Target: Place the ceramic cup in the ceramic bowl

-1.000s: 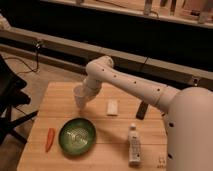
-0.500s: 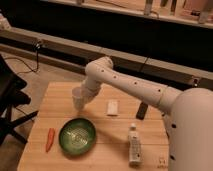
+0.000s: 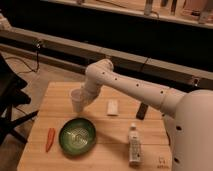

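The small white ceramic cup (image 3: 76, 101) is upright at the end of my arm, over the wooden table (image 3: 115, 130), behind and slightly left of the bowl. My gripper (image 3: 82, 98) is at the cup's right side and shut on it; the arm's wrist covers most of the gripper. The green ceramic bowl (image 3: 77, 135), round with a paler shiny centre, sits on the front left of the table, with nothing in it.
An orange carrot (image 3: 50, 139) lies left of the bowl. A flat white block (image 3: 113, 107) and a small dark object (image 3: 142, 111) lie mid-table. A white bottle (image 3: 134, 145) lies at the front right. A black chair (image 3: 10, 100) stands to the left.
The cup and the gripper have shifted slightly down and left, towards the bowl. Nothing else has moved.
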`<state>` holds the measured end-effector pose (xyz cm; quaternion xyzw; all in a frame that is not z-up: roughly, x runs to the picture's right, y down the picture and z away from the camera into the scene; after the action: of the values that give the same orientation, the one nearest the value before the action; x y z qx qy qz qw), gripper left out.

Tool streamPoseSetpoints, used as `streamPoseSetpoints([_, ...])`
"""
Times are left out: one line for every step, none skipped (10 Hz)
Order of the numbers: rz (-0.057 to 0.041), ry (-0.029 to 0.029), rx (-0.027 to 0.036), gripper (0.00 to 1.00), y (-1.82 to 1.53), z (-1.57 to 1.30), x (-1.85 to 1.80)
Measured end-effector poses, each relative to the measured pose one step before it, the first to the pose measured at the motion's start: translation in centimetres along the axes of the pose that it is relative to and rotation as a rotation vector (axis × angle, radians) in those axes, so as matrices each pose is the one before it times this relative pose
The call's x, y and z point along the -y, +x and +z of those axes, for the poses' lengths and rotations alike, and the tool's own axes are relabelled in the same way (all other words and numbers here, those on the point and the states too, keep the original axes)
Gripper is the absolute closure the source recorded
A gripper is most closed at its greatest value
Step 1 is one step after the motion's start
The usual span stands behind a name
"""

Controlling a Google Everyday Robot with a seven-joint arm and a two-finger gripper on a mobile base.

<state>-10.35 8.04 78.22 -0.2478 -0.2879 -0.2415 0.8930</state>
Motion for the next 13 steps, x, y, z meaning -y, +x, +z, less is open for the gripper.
streamPoseSetpoints([-0.00553,-0.00235,0.00232,0.99,-0.353,0.052,-0.121])
streamPoseSetpoints([-0.00084,-0.00033,0.00244,0.99,-0.166,-0.017,-0.215])
streamPoseSetpoints([0.00036,-0.00059,0.00235,0.99,-0.102,-0.014,-0.168])
streamPoseSetpoints([-0.00096,-0.00022,0.00462,0.99,-0.279,-0.017,-0.167])
streamPoseSetpoints([-0.00346,-0.00217,0.00397,0.99,-0.367,0.156,-0.157])
streamPoseSetpoints([-0.00109,-0.00007,0.00266,0.99,-0.16,0.044,-0.086])
streamPoseSetpoints([-0.00094,-0.00098,0.00226,0.99,-0.182,0.081,-0.18])
streamPoseSetpoints([-0.00283,-0.00018,0.00222,0.99,-0.272,0.032,-0.052])
streamPoseSetpoints([-0.00027,-0.00202,0.00016,0.99,-0.064,0.091,-0.187])
streamPoseSetpoints([-0.00181,-0.00038,0.00082,0.99,-0.161,0.013,-0.139])
streamPoseSetpoints([-0.00203,-0.00049,0.00316,0.99,-0.214,0.09,-0.157])
streamPoseSetpoints([-0.00205,-0.00052,0.00244,0.99,-0.164,0.048,-0.09])
streamPoseSetpoints([-0.00226,-0.00089,0.00302,0.99,-0.188,0.054,-0.095])
